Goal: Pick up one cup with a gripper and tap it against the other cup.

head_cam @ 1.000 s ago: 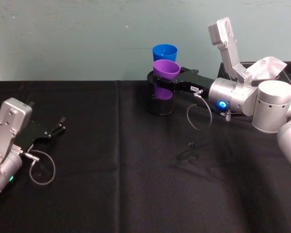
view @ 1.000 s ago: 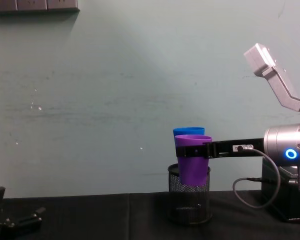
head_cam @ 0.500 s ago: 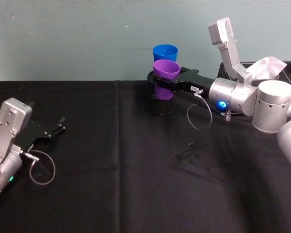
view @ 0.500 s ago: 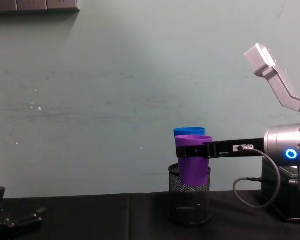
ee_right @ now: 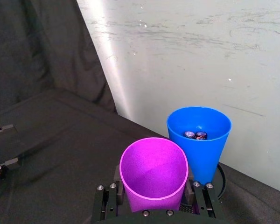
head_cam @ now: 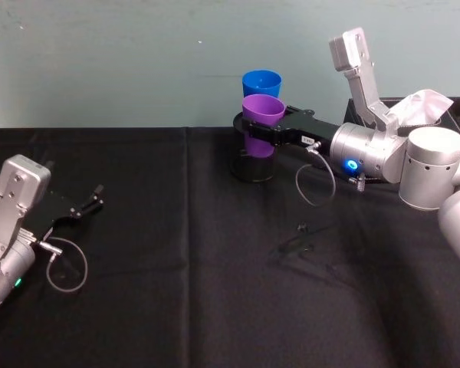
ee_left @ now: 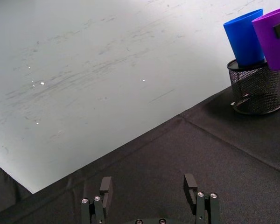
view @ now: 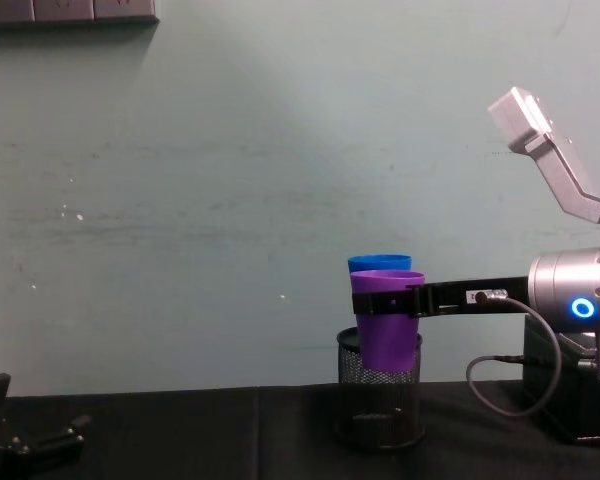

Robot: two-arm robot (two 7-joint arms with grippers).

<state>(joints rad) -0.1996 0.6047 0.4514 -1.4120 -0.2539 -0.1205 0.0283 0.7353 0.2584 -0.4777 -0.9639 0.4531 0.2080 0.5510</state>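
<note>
My right claw (head_cam: pixel 253 132) is clamped on the purple tapered plastic tumbler (head_cam: pixel 262 111), one black finger on each side just below its wide rim. It holds the tumbler upright, off the black cloth-covered desk (head_cam: pixel 176 291), near the far edge and right of the middle. From my right wrist I look straight into the tumbler (ee_right: pixel 154 172); it looks bare inside.

Just behind it stands the bright blue tapered plastic tumbler (head_cam: pixel 261 80), its foot resting on top of a black round wire-mesh pen holder (head_cam: pixel 253 169) on the desk. At the bottom of the blue tumbler (ee_right: pixel 199 140) lie two small round metal-ended things (ee_right: pixel 196 135), too small for me to name. The two rims sit very close; I cannot tell whether they touch.

From my chest, the purple tumbler (view: pixel 388 320) covers most of the blue one (view: pixel 378 263), leaving its rim in sight, and its lower end overlaps the top of the holder (view: pixel 380 410). Whether it hangs above the holder or in front of it, I cannot tell.

My left claw (head_cam: pixel 88 205) lies low by the desk's left edge, fingers (ee_left: pixel 106 184) spread wide with nothing between them.
</note>
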